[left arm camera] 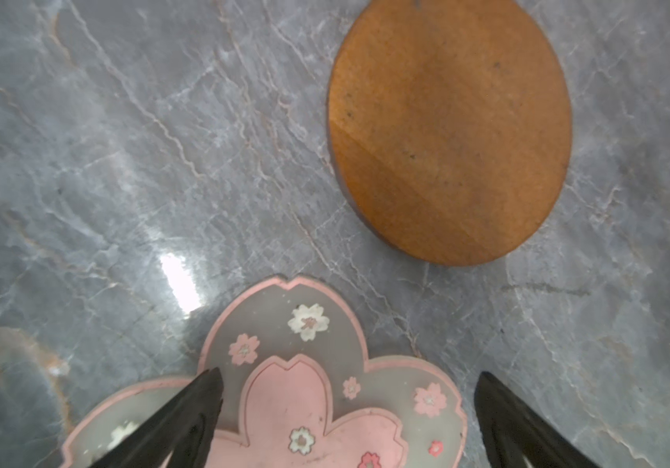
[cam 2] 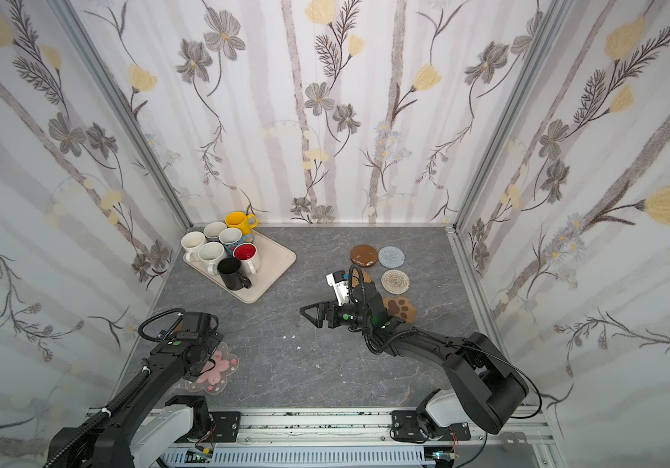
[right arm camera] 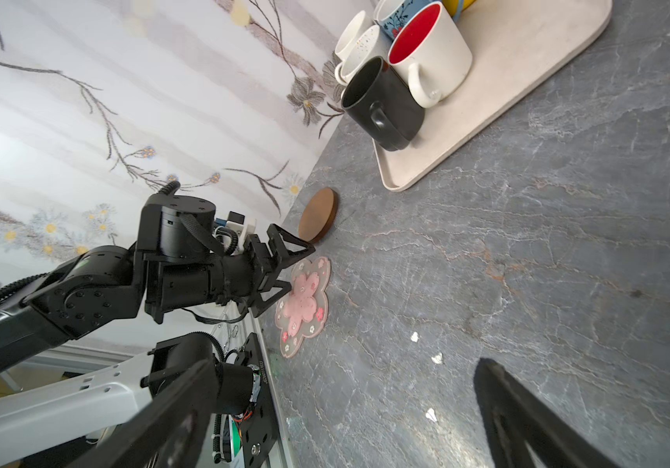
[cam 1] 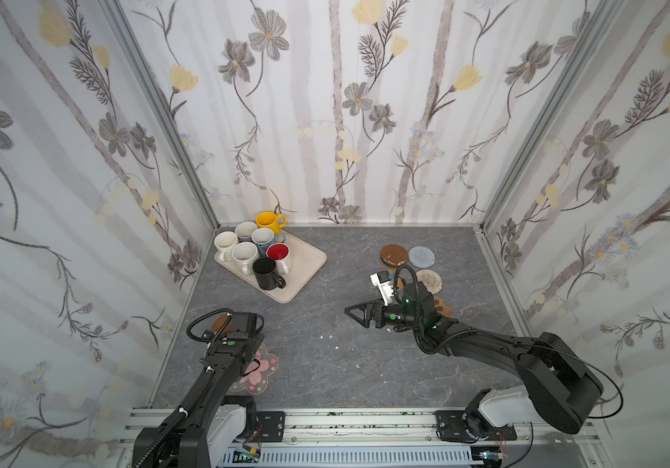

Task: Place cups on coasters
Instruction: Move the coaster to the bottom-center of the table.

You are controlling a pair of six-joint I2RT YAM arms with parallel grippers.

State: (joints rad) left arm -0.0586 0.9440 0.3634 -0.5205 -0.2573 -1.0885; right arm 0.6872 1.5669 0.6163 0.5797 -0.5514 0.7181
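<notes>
At the tray's (cam 1: 305, 255) far end cluster 7 cups (cam 1: 244, 253) (all upright); left gripper (left arm camera: 347, 377) gapes empty over the pink-flower coaster (left arm camera: 296, 405), right gripper (cam 1: 355, 316) over bare table.

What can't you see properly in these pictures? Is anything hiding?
- Paw coaster: in a top view, mostly behind the right arm.
- Golden woven coaster: in both top views, partly under the right arm's camera.
- Brown round coaster: in a top view, mostly under the left arm.
- Flower coaster: left wrist view, cut off by the bottom edge.
- Yellow mug: right wrist view, cut off by the top edge.
</notes>
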